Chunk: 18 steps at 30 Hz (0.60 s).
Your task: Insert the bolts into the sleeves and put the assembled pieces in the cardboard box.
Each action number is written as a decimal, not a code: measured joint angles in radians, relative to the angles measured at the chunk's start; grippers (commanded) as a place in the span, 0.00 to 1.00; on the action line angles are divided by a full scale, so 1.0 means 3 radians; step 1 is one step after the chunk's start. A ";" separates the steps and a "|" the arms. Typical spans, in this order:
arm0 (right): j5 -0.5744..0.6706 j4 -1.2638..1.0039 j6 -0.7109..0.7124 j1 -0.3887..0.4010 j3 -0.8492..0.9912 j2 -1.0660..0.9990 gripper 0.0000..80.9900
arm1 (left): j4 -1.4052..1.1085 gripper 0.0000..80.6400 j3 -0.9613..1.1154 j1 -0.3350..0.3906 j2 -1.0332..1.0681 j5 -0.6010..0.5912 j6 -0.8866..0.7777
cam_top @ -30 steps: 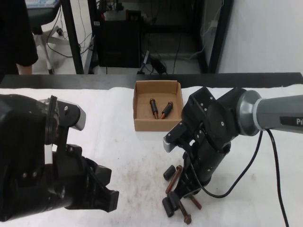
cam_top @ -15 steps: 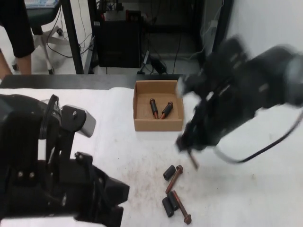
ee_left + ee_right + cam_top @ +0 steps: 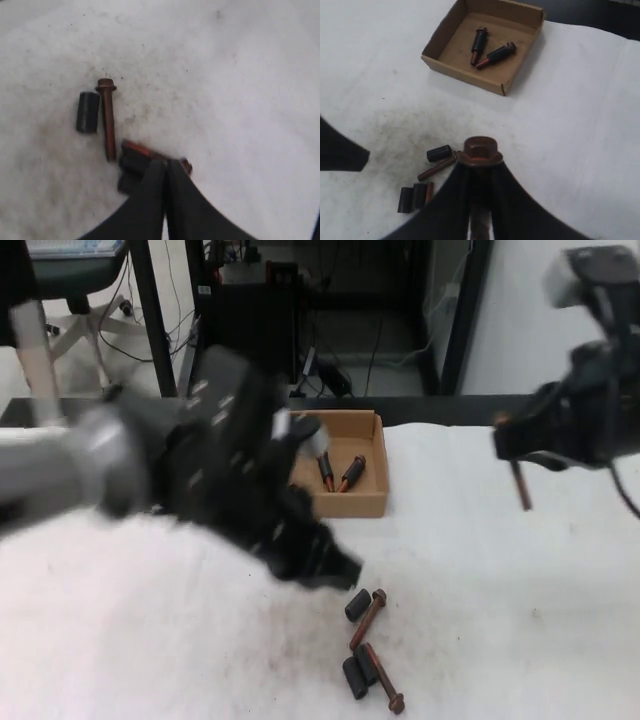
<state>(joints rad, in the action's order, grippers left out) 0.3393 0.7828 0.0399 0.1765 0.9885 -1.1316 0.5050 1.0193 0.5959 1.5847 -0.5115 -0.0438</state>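
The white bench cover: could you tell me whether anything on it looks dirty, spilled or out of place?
Yes: a dark, rusty smudge stains the cover around the loose bolts and sleeves. Nothing looks spilled or broken.

One cardboard box out ahead of the right gripper, two assembled pieces in it, three loose sleeves off to the left of that gripper, two bolts lying among them, a third bolt clamped in it
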 measured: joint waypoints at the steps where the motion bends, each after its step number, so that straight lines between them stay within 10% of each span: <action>1: 0.0010 0.0001 0.0000 -0.0046 -0.0006 0.0015 0.01 | 0.0077 0.00 0.0199 0.0012 0.0175 0.0012 0.0066; 11: 0.0088 0.0040 -0.0004 -0.0190 -0.0064 0.0048 0.01 | 0.1249 0.34 0.1817 0.0200 0.1439 0.0545 0.0687; 18: 0.0086 0.0033 -0.0004 -0.0190 -0.0064 0.0048 0.01 | 0.1618 0.36 0.2126 0.0235 0.1717 0.0765 0.0697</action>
<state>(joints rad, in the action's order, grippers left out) 0.3652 0.7928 0.0386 0.1197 0.9693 -1.1173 0.9905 1.6569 0.6664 2.0998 -0.2819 0.1654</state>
